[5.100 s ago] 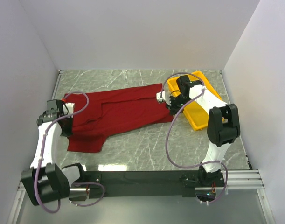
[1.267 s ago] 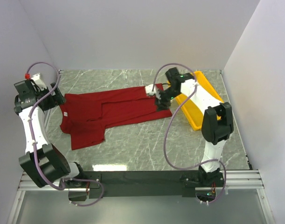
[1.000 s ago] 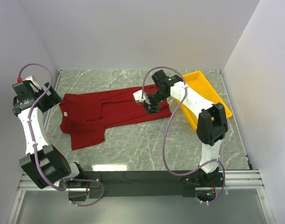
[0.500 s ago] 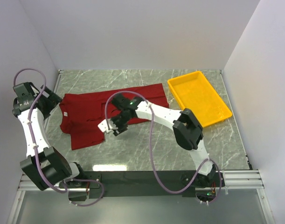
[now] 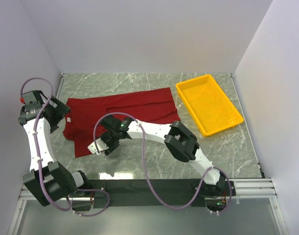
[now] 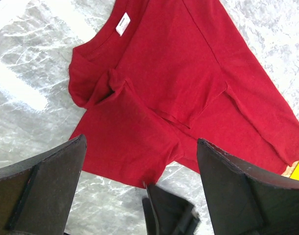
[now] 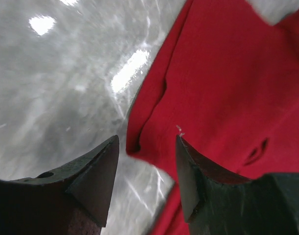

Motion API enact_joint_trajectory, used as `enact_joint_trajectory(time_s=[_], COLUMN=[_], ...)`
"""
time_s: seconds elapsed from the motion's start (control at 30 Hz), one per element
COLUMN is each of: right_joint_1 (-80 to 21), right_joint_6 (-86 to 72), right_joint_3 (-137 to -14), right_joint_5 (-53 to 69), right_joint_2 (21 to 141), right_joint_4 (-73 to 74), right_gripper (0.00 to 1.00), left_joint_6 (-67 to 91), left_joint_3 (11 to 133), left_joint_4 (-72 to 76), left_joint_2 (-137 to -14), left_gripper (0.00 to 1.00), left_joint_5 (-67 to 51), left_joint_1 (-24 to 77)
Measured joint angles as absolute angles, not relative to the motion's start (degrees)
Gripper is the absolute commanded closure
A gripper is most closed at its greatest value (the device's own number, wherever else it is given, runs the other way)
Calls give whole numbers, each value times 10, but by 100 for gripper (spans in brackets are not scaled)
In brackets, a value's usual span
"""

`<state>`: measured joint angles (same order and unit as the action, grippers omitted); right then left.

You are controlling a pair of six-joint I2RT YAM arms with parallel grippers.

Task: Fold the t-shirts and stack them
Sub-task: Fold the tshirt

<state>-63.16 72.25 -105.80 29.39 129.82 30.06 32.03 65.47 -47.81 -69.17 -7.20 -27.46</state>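
item: t-shirt (image 5: 129, 105), dark red, one seen. lies spread crosswise on the tabletop (image 5: 237, 142), left of centre. collar and white label (image 6: 123, 23) are toward the left arm, and the hem end is just beside the tray (image 5: 209, 104); whether they touch i cannot tell. one long crease runs along the body, and the near sleeve (image 5: 90, 142) juts toward the near edge.

step in hand: by my reading, the first fold, taking up the near sleeve. nothing is stacked yet, and the tray holds nothing.

right fingers (image 7: 93, 171): parted, low over the sleeve's edge, with a corner of the cloth in the gap between them. not pinched shut on it, nothing lifted.

left fingers (image 6: 46, 181): spread wide and released, above the collar end, looking down on shirt and label. holding nothing.

next move calls for: the right fingers to sink to the tabletop and close on the sleeve edge alone, not on the layer beneath, then carry it over the body. the left fingers would do well to pin the collar so the cloth does not drag.

surface: grey-green marbled tabletop, glossy, with bright glare patches near the sleeve.

room: plain white walls (image 5: 139, 34) on three sides. a black rail (image 5: 149, 186) on a metal frame runs along the near edge and carries both arm bases.
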Motion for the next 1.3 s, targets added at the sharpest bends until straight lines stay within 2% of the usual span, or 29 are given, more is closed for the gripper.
enact_joint_trajectory(time_s=[0.3, 0.4, 0.43, 0.5, 0.53, 0.67, 0.83, 1.0, 1.23, 1.3], right_joint_1=[-630, -630, -630, -630, -629, -620, -584, -533, -496, -497], right_joint_6=[718, 717, 715, 710, 705, 652, 504, 312, 126, 92], right_joint_3=[-1064, -1064, -1064, -1064, -1065, -1073, -1142, -1244, -1252, -1252], right_joint_5=[246, 235, 232, 232, 233, 264, 317, 309, 256, 251], right_joint_2=[1333, 1333, 1333, 1334, 1334, 1334, 1334, 1342, 1363, 1376], right_joint_4=[284, 284, 286, 287, 287, 285, 264, 183, 110, 108], right_gripper=[48, 59, 69, 80, 88, 100, 100, 100, 100, 97], left_joint_6=[322, 322, 322, 322, 322, 322, 322, 322, 322, 321], left_joint_3=[655, 655, 655, 655, 655, 668, 715, 733, 729, 724], left_joint_4=[-490, -493, -494, -497, -498, -518, -529, -529, -529, -526], left_joint_2=[-668, -661, -660, -658, -658, -658, -658, -658, -663, -663], left_gripper=[1, 1, 0, 0, 1, 0, 1, 1, 1, 1], left_joint_5=[-55, -49, -46, -41, -38, -18, 19, 31, 27, 22], left_joint_1=[-263, -263, -263, -263, -263, -260, -253, -250, -250, -250])
